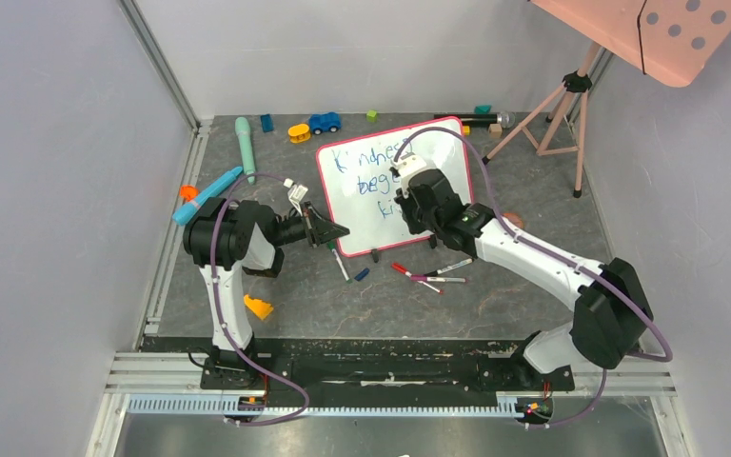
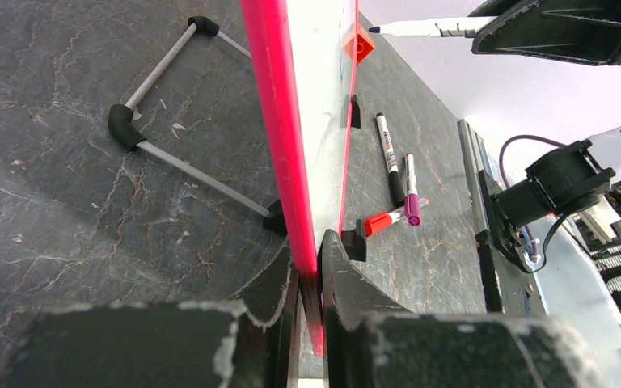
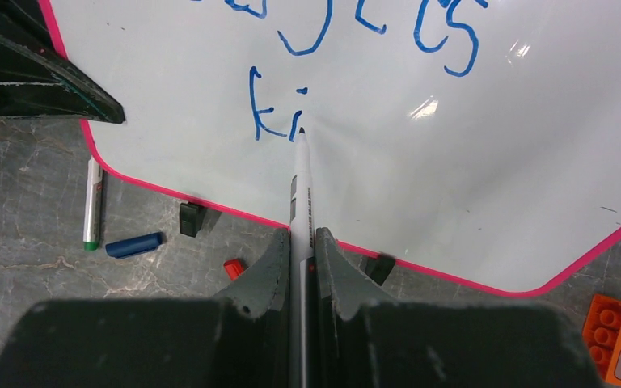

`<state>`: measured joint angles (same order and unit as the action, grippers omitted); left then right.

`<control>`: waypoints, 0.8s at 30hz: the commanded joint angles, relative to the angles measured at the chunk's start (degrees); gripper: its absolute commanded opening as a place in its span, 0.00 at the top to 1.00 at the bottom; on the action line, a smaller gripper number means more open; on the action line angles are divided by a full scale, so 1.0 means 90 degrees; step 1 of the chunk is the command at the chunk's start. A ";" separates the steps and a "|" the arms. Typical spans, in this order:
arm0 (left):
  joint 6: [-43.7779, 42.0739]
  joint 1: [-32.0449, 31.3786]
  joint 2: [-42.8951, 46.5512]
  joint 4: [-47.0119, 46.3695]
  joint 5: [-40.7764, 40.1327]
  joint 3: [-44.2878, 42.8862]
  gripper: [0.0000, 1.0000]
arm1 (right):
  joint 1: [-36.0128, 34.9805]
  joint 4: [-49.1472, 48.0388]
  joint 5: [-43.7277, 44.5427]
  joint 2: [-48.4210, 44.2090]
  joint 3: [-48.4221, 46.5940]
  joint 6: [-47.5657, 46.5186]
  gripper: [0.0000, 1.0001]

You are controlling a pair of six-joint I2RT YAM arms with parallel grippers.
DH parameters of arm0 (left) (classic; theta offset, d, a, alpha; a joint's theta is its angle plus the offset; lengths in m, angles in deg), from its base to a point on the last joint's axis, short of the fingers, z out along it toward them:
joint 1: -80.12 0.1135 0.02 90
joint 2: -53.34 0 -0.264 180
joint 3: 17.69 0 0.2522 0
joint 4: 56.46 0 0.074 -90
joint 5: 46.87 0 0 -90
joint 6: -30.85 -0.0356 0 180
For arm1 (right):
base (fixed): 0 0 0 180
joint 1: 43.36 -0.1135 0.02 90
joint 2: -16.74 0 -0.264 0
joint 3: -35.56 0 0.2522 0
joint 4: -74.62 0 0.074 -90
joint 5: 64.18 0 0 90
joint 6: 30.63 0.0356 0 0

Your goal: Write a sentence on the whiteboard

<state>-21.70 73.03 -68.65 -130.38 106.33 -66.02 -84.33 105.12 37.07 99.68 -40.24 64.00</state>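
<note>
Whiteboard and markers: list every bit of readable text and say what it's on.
"Kindnes", blue, top line of the whiteboard; rest hidden.
"bege", second line; rest hidden.
"ki", third line, at the marker tip.
Print on the marker and the loose markers: too small to read.

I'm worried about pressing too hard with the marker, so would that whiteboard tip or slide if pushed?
Probably tippy: the whiteboard stands on edge on small black feet. Its glossy face looks stiff, not floppy. The left gripper pinching its pink edge likely steadies it against the marker.
</note>
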 commanded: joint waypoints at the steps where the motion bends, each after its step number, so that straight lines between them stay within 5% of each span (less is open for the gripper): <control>1: -0.0837 0.0140 -0.0361 -0.0170 -0.0763 0.0009 0.97 | 0.0020 -0.0237 0.0327 0.0109 -0.0314 -0.0083 1.00; 24: -0.0878 0.0143 -0.0364 -0.0170 -0.0711 0.0005 0.97 | 0.0031 -0.0435 0.0511 0.0374 -0.0196 -0.0056 1.00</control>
<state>-21.70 73.03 -68.65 -130.38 106.40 -66.06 -84.33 104.09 39.93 102.76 -40.77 63.80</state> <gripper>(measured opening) 0.143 0.112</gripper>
